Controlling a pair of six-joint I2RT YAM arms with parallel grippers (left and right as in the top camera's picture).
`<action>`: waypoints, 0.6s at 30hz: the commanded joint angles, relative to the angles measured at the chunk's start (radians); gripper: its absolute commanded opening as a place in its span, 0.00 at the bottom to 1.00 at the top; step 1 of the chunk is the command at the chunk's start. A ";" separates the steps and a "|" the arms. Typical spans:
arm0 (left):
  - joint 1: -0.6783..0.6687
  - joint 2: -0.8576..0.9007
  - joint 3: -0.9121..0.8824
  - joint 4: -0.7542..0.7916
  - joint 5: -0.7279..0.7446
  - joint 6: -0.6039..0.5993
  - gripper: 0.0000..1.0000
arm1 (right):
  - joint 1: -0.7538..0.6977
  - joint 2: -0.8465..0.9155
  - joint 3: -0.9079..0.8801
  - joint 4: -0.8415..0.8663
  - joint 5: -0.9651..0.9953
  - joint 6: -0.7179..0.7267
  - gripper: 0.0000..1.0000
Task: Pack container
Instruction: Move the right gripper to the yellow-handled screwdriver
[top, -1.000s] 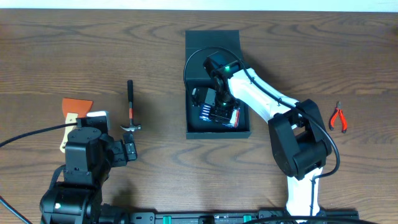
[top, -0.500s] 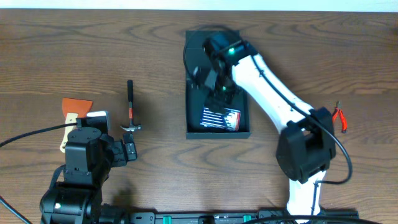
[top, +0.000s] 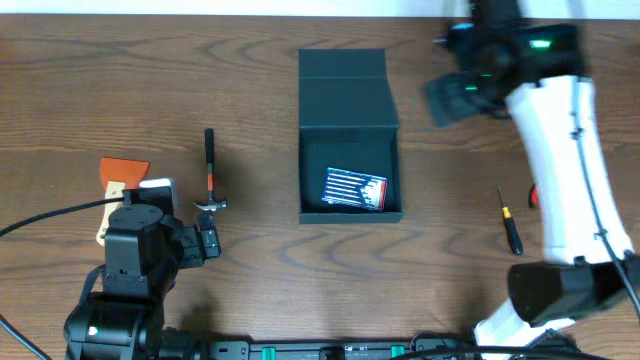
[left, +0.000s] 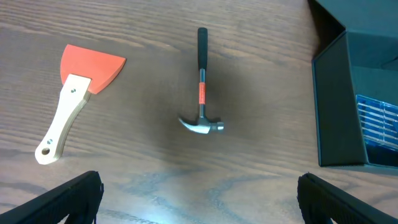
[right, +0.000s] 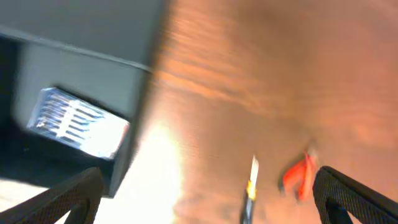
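From overhead I can see the dark teal-green rectangular cardboard container (top: 345, 148) whole, its hinged flap lid laid back flat. Neither wrist camera gives me that. The left wrist view catches only the box's near corner, ahead and to the right of my left gripper (left: 198, 180). The right wrist view is smeared with blur and shows the box's wall ahead and to the left of my right gripper (right: 206, 177).

Inside the box, against the wall nearer the arms, lies a small blue screwdriver-bit case (top: 355, 188); it is the only thing I can see in there.

Both grippers have their fingers spread wide and are pinching nothing.

Just ahead of the left gripper lies a black-handled claw hammer (left: 201, 87). An orange scraper with a pale wooden handle (left: 74, 93) lies ahead to its left.

Ahead of the right gripper are a black screwdriver with a yellow band (right: 250, 186) and red-handled pliers (right: 298, 177) just beside it. Overhead, the white arm hides most of those pliers.

Everything sits on a brown wood-grain table (top: 150, 80).
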 joint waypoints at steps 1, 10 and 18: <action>0.006 -0.001 0.020 -0.002 -0.011 -0.011 0.98 | -0.108 -0.103 0.002 -0.037 -0.043 0.068 0.99; 0.006 -0.001 0.020 -0.002 -0.011 -0.011 0.99 | -0.270 -0.412 -0.314 -0.093 -0.103 0.021 0.99; 0.006 -0.001 0.020 -0.001 -0.011 -0.011 0.99 | -0.294 -0.552 -0.809 0.113 -0.076 -0.153 0.99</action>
